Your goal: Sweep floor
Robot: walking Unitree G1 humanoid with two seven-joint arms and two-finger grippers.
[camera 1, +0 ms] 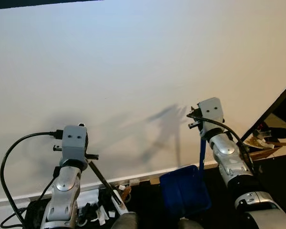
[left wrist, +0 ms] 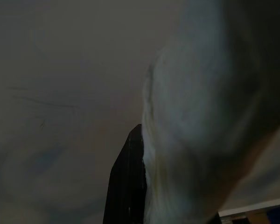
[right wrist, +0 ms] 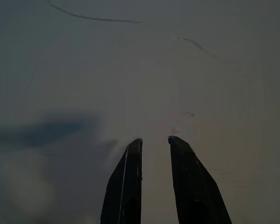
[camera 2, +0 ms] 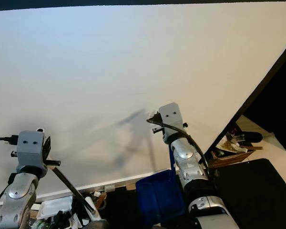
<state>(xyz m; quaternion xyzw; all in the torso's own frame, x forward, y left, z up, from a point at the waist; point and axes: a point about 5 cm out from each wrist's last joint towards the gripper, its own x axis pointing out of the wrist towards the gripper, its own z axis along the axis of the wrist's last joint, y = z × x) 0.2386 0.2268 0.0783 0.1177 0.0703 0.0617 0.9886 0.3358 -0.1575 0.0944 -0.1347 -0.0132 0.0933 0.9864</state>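
Both arms are reaching up toward a plain white wall, which is taking up most of the head views. The blue dustpan is sitting low by the skirting board, its thin blue handle rising upright beside the right arm's wrist; the right gripper is not gripping that handle. In the right wrist view its two black fingers are standing a narrow gap apart with nothing visible between them, pointing at the pale wall. A dark stick is slanting down from the left arm's wrist toward the floor, looking like a broom shaft. In the left wrist view one black finger of the left gripper is lying against a blurred pale mass, and how far that gripper is spread cannot be told. Small bits of litter are lying on the dark floor near the stick's lower end. What the dustpan is holding cannot be made out.
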